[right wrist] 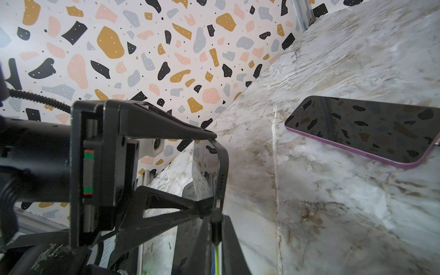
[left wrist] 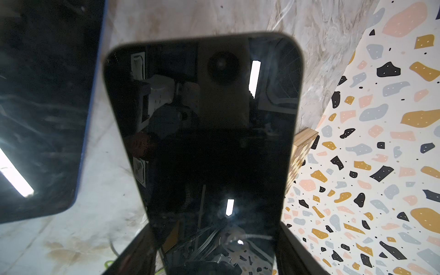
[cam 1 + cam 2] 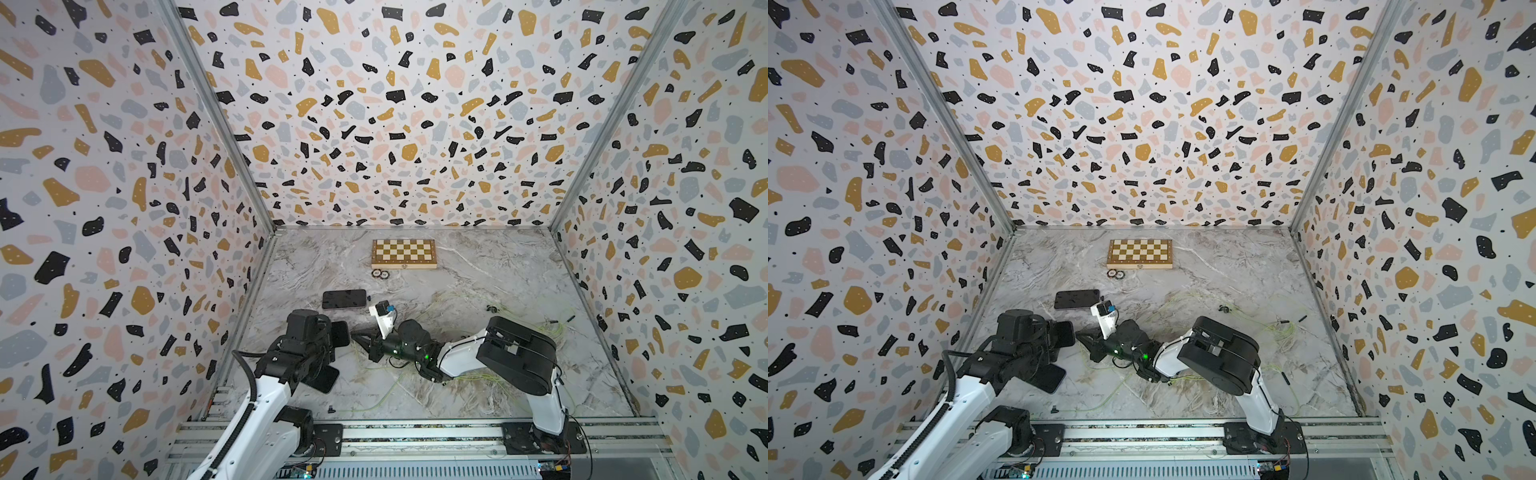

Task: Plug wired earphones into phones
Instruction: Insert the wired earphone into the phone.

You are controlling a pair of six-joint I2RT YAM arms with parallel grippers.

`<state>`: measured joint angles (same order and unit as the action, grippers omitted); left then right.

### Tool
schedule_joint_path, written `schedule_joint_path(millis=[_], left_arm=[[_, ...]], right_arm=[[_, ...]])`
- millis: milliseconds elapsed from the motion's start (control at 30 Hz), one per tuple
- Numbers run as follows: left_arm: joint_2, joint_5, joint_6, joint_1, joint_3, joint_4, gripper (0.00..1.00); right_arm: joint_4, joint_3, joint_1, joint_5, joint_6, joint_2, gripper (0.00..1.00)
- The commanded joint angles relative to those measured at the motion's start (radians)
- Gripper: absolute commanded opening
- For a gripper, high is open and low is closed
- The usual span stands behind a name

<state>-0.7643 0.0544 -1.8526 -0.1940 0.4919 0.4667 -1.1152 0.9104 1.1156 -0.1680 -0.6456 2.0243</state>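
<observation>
My left gripper (image 3: 332, 336) (image 2: 214, 250) is shut on a phone (image 2: 202, 133) with a glossy black screen, held off the table by its long sides. In the right wrist view that phone's end edge (image 1: 221, 171) faces my right gripper (image 1: 216, 238), which is shut on the black plug (image 1: 216, 223) of a yellow-green earphone cord (image 1: 216, 257). The plug's metal tip meets the phone's edge. A purple-edged phone (image 3: 344, 299) (image 1: 369, 133) lies flat further back. A blue-edged phone (image 3: 328, 380) (image 2: 42, 107) lies under my left arm. Other earphone cords (image 3: 548, 328) lie tangled at the right.
A chessboard (image 3: 404, 253) stands near the back wall with two poker chips (image 3: 380, 274) in front of it. A loose cord (image 3: 374, 403) trails across the front of the marble table (image 3: 478, 270). Patterned walls close in three sides.
</observation>
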Motion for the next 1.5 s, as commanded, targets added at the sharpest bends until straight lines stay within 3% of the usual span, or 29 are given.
schedule_joint_path(millis=[0, 233, 800, 1467], left_arm=[[-0.004, 0.034, 0.042, -0.017, 0.069, -0.078, 0.57], [-0.04, 0.08, 0.101, -0.027, 0.089, -0.13, 0.57], [-0.051, 0.159, 0.129, -0.072, 0.117, -0.134, 0.57], [0.008, 0.139, 0.101, -0.094, 0.122, -0.06, 0.56]], right_arm=[[0.027, 0.042, 0.001, -0.046, 0.007, -0.002, 0.0], [0.057, 0.043, -0.012, -0.11, -0.012, -0.025, 0.0], [-0.109, -0.039, -0.049, -0.277, -0.021, -0.068, 0.0], [0.02, -0.029, -0.058, -0.18, 0.001, -0.09, 0.0]])
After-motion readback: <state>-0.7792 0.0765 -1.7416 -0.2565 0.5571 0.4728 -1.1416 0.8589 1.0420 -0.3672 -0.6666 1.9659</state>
